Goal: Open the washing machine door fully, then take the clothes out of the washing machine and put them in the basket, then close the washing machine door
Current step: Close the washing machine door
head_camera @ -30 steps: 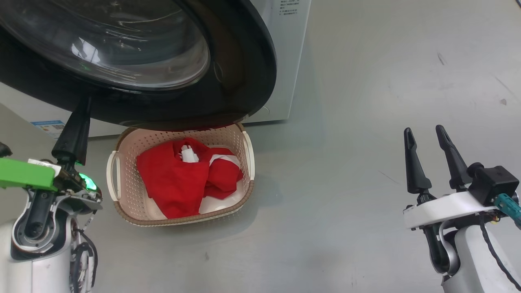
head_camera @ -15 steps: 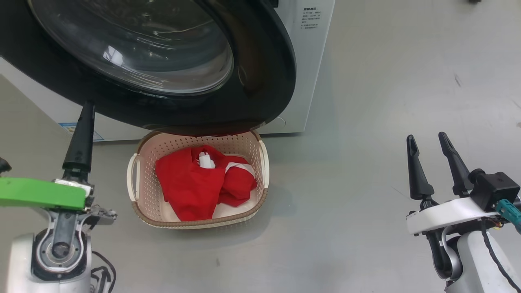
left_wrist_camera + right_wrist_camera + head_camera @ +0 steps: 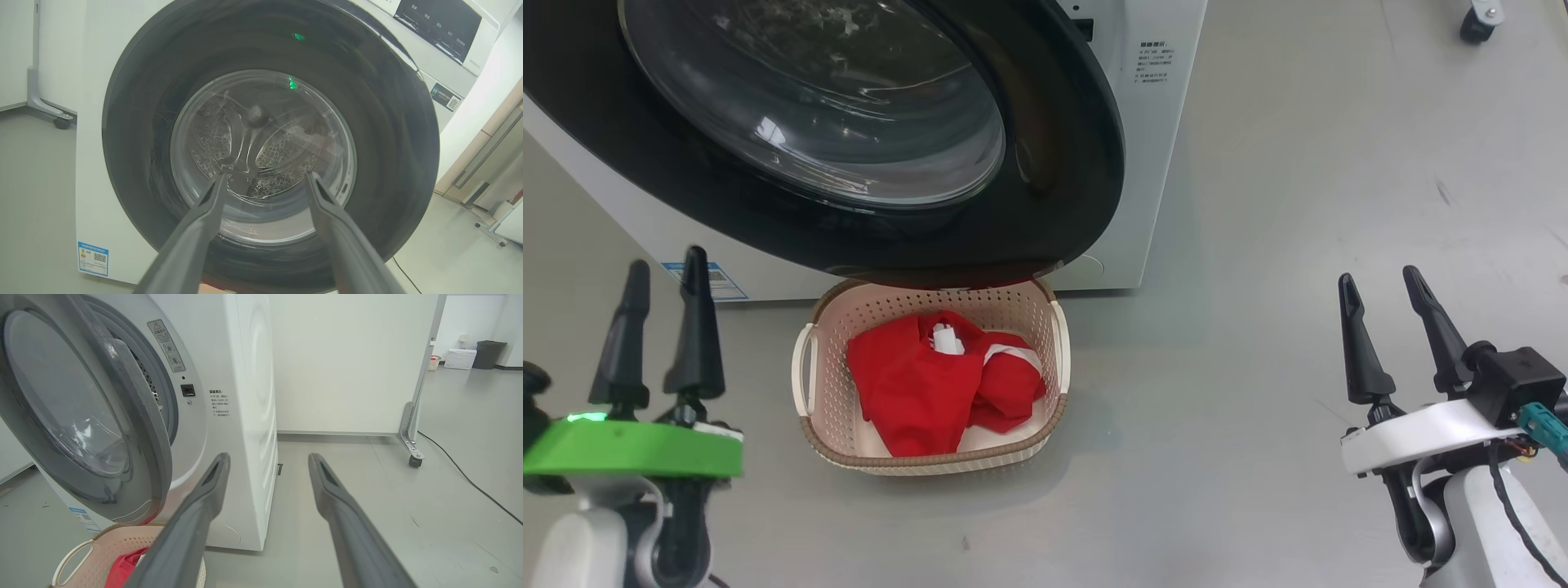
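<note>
Head view – the red clothes (image 3: 923,392) lie in the basket (image 3: 931,467) on the floor (image 3: 1258,245), just in front of the washing machine (image 3: 1164,163). The washing machine door (image 3: 1054,163) stands ajar, its black ring above the basket's far rim. Left claw (image 3: 666,261) and right claw (image 3: 1379,282) are both spread and hold nothing – each is well apart from the basket, one on each side.
</note>
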{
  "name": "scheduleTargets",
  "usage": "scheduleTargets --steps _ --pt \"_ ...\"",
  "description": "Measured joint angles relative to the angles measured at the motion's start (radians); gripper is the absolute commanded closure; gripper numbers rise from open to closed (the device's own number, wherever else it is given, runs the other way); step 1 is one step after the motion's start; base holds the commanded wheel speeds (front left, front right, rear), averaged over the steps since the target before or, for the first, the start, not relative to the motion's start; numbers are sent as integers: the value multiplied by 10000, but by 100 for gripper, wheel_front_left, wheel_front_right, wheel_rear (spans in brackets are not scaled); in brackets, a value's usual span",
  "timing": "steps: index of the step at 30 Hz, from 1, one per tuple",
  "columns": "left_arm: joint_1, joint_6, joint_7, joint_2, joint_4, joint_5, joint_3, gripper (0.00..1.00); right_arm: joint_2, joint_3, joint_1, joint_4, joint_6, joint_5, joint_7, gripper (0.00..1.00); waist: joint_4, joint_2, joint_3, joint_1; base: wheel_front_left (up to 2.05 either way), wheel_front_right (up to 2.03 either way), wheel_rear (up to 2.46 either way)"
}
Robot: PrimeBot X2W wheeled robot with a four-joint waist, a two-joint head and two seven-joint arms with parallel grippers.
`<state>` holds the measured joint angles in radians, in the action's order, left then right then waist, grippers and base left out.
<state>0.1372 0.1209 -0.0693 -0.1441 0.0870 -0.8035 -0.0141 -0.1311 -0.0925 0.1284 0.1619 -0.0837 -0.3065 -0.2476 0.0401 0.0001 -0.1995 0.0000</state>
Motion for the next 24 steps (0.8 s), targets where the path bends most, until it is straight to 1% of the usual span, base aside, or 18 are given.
scheduleTargets --steps 2,6,11,12,19,21,24 --pt "-183 -35 -217 -27 -136 591 -155 0 -10 4 -71 -2 35 13 0 0 2 0 73 0 0 0 0" --pt "-585 -385 -539 -56 -357 1452 -449 0 -12 0 -280 2 73 31 0 0 -10 0 224 0 0 0 0" --pt "-1001 -838 -867 -27 -593 2180 -756 0 21 -48 -602 27 159 71 0 0 -39 0 412 0 0 0 0" --pt "-1001 -838 -867 -27 -593 2180 -756 0 21 -48 -602 27 159 71 0 0 -39 0 412 0 0 0 0" --pt "-1311 -1252 -1085 25 -809 2844 -1151 0 75 -107 -862 21 176 73 0 0 -111 0 529 0 0 0 0" --pt "-1374 -1396 -1093 42 -853 2949 -1204 0 88 -134 -918 12 245 77 0 0 -122 0 549 0 0 0 0" --pt "-1419 -1536 -1162 58 -951 3081 -1254 0 123 -165 -980 8 247 90 0 0 -138 0 577 0 0 0 0"
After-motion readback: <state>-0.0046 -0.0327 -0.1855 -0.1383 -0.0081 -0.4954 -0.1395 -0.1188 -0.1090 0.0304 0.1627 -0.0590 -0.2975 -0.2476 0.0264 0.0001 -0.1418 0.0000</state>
